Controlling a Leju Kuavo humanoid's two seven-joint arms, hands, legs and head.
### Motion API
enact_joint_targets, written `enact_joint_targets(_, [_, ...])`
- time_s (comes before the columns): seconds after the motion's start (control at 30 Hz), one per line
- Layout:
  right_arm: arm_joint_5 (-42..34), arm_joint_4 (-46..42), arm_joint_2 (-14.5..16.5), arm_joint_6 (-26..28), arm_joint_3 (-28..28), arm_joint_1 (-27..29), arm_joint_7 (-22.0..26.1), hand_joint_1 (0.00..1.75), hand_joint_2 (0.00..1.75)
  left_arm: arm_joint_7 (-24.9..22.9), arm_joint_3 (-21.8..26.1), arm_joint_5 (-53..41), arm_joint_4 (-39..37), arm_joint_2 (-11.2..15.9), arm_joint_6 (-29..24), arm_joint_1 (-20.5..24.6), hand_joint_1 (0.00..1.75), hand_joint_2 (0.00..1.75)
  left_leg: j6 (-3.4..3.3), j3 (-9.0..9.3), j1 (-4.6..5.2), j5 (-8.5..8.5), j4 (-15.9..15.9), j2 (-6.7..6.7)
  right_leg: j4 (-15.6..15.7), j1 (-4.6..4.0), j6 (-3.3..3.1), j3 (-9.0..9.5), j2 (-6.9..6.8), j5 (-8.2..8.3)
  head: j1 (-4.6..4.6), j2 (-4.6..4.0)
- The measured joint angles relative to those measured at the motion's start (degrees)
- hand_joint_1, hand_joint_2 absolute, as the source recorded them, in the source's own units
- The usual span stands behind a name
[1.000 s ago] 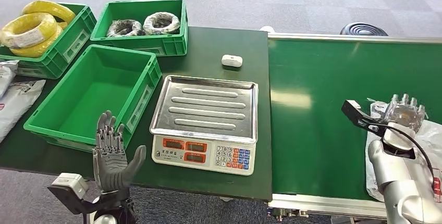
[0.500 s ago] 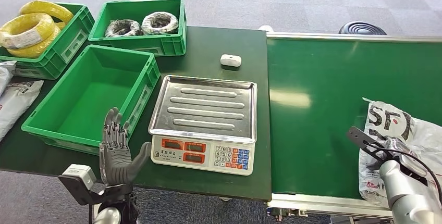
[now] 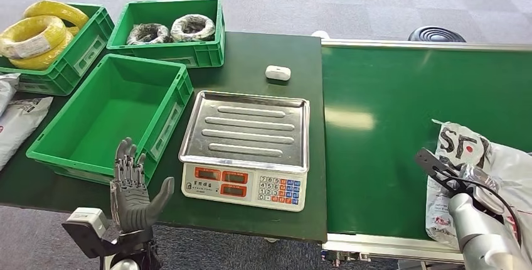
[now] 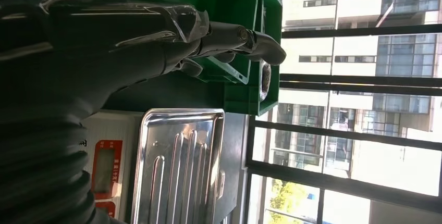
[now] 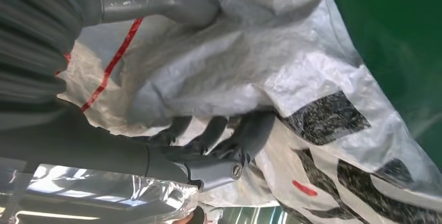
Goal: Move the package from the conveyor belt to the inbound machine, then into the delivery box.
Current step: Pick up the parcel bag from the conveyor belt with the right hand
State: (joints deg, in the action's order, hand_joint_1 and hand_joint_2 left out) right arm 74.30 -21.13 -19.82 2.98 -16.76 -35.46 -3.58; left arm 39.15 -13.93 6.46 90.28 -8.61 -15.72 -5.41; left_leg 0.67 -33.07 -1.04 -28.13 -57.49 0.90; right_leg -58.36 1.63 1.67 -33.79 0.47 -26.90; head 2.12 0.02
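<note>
The package (image 3: 467, 157), a crinkled white plastic mailer with black letters and a red stripe, lies on the green conveyor belt (image 3: 389, 125) near its front right corner. The right robot hand (image 3: 477, 179) is on top of it; in the right wrist view its thumb presses into the plastic from one side and the dark fingers (image 5: 245, 130) curl in from the other, bunching the bag between them, so it is gripping the package (image 5: 250, 73).

The left robot hand (image 3: 132, 188) is raised in front of the dark bench (image 3: 263, 50), fingers pointing up and close together, thumb out, and holding nothing. Just beyond it sits an empty green bin (image 3: 110, 119). Beside that bin stands a weighing scale (image 3: 244, 151) with a ribbed steel tray and a keypad facing the robot. Behind it lies a small white object (image 3: 278, 73). Further back are a green bin with two dark coils (image 3: 169, 30) and another with yellow coils (image 3: 44, 34). White bags (image 3: 15, 119) lie at the bench's left edge.
</note>
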Motion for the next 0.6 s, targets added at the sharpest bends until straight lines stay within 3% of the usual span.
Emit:
enact_joint_targets(0.47, [0.53, -1.11, 2.41, 4.07, 0.00, 0.24, -1.02, 1.75, 1.75, -0.04, 0.68, -0.01, 0.62, 0.37, -0.65, 0.36, 0.00, 1.75, 0.00, 0.01, 0.00, 0.00, -0.01, 0.00, 0.00, 0.00, 0.00, 0.00, 0.00, 0.00, 0.01, 0.00])
enact_joint_targets(0.53, [1.68, -1.85, 2.64, 9.66, 0.01, 0.53, -1.44, 1.75, 1.75, -0.04, 0.69, -0.01, 0.75, 0.36, -0.84, 0.17, 0.00, 1.75, 0.00, -0.03, 0.00, 0.00, 0.00, 0.01, -0.01, 0.00, 0.00, -0.01, 0.00, 0.00, 0.01, 0.00])
enact_joint_targets(0.6, [2.90, -4.08, 3.18, 20.28, 0.02, 0.95, -0.72, 1.75, 1.75, -0.04, 0.69, -0.01, 1.21, 0.30, -1.19, -0.42, 0.00, 1.75, 0.00, -0.06, 0.00, 0.00, 0.00, -0.01, -0.02, 0.00, 0.00, -0.04, 0.02, 0.00, 0.01, 0.00])
